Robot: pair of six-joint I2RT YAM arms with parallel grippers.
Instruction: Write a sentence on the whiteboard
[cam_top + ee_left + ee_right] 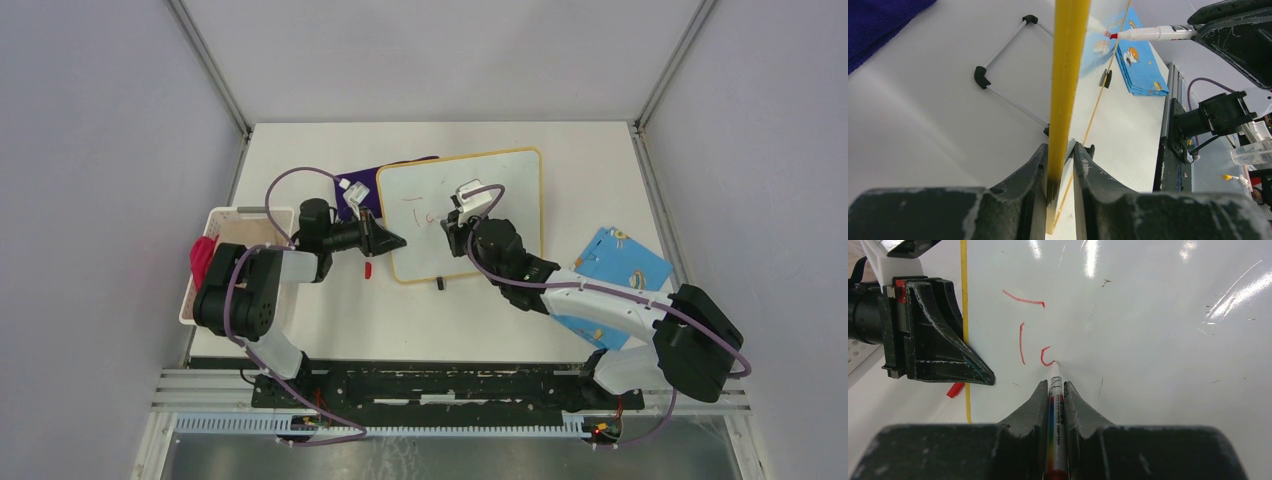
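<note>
In the top view the whiteboard (500,190) sits mid-frame on the bench (330,320). The left hand (398,241) is clamped tight on its yellow left edge, one finger on each side of the frame. The right hand (452,226) is closed around a marker (1056,410) whose tip touches the board. The sentence (1023,335) is only a few red strokes: a bar, a downstroke and a small curve at the tip. At the left of the frame a white basket (250,211) holds a pink bundle (203,258) that hangs over its outer rim. A blue cloth (620,262) lies at the right, and a purple cloth (362,180) by the board's upper-left corner.
</note>
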